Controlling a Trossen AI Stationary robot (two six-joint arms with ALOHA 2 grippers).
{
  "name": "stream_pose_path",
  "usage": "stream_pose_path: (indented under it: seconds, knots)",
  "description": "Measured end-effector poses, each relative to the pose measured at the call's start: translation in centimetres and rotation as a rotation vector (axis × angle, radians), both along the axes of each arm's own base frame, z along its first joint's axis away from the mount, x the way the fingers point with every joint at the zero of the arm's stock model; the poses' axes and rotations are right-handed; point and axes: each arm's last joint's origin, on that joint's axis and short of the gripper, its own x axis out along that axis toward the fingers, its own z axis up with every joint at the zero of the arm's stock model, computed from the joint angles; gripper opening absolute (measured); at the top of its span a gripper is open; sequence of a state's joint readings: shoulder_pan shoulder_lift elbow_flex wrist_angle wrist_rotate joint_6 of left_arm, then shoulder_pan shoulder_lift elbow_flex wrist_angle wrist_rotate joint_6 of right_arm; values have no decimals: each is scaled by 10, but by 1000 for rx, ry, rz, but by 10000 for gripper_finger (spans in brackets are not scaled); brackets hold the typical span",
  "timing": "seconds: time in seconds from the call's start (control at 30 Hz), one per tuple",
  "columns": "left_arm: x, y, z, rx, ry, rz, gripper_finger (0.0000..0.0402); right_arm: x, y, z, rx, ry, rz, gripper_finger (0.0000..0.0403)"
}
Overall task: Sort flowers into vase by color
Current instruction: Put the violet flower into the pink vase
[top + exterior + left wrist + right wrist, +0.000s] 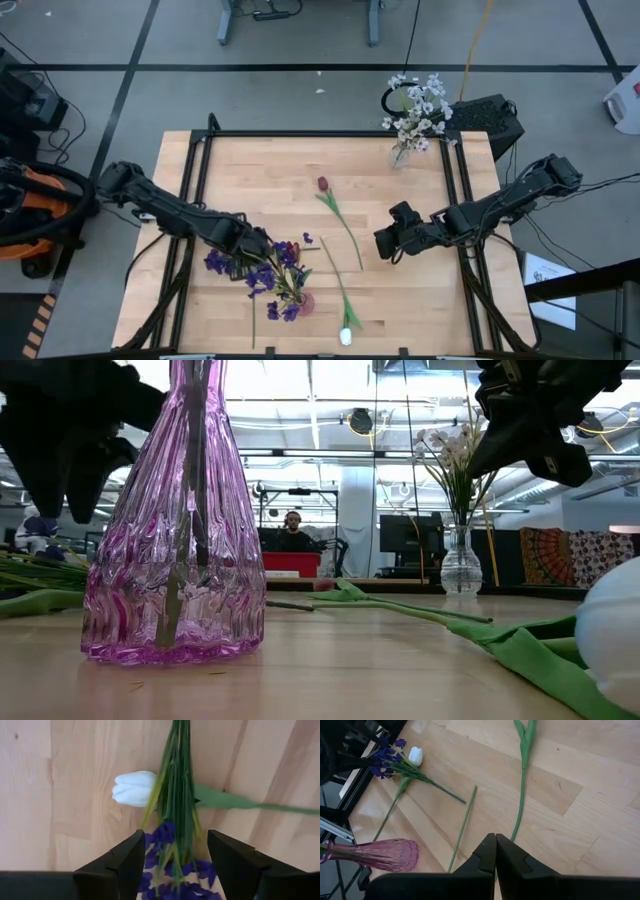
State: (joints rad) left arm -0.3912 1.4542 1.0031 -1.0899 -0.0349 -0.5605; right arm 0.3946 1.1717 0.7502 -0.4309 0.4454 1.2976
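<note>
- Left gripper, fingers spread apart, straddles the purple flowers beside the pink vase.
- White tulip lies just beyond.
- Right gripper, fingers pressed together, hovers near the red tulip.

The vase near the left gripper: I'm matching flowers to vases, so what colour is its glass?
Pink-purple ribbed glass vase, clearest in the low view.
</note>
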Motion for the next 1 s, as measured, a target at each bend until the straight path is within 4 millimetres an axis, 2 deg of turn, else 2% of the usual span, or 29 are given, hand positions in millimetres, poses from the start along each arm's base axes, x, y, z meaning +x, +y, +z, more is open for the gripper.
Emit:
stream_pose_path:
  seconds: [0.3,0.5,0.63,0.8,0.87,1.0]
  knots:
    - [10,-4,-29,27,109,-135,221,0,0,0,11,-3,-12,0]
    - [-4,0,-60,14,171,-98,214,-1,0,-1,8,5,-14,0]
    - [-9,2,-64,19,184,-97,158,-1,-1,-1,3,16,-15,0]
    - [-9,2,-60,21,194,-135,31,-1,-1,-1,2,17,-15,0]
    - [-10,3,-55,36,236,-153,17,-1,-1,-1,2,16,-16,0]
    - [-13,8,-36,139,332,-239,20,-1,-1,-1,-5,18,-11,0]
